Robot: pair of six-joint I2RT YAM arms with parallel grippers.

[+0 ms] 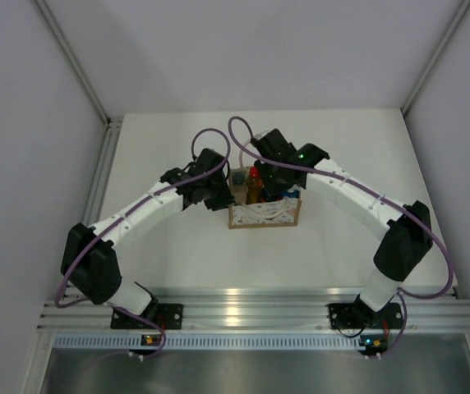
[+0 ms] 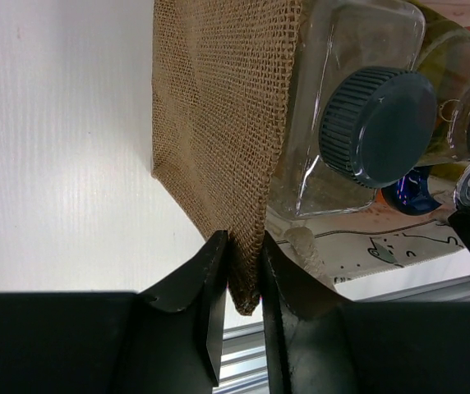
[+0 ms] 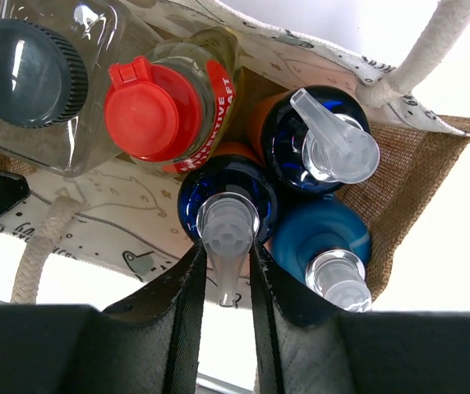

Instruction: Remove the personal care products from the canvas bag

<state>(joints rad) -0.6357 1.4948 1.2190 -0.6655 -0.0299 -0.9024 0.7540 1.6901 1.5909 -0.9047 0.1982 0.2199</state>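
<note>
Bottles filled the canvas bag (image 3: 399,164), all five upright and none yet out. From the right wrist, the grey-capped pale bottle (image 3: 25,70) sat at ten o'clock and the red-capped amber bottle (image 3: 149,111) beside it toward eleven. The far dark-blue pump bottle (image 3: 313,135) was at one o'clock and the light-blue pump bottle (image 3: 321,238) at four. The near dark-blue pump bottle (image 3: 218,193) stood at the centre, touching its neighbours. The step in hand looked like the first extraction. The right claw (image 3: 228,271) was narrow, its fingers set on either side of the centre bottle's pump head and apparently pressing it, with the spout running between them toward six o'clock. The left claw (image 2: 241,283) was pinched tight on the bag's woven side wall, just beside a rope handle (image 2: 305,246). Overhead, the bag stood mid-table (image 1: 177,254), with the left claw at its nine o'clock and the right claw reaching over it from one o'clock. The next move probably called for a straight upward lift of the gripped bottle while the left claw pinned the bag down. Packed this closely, a neighbour might drag up with it, and the slim pump head could slip or depress under the fingers.
</note>
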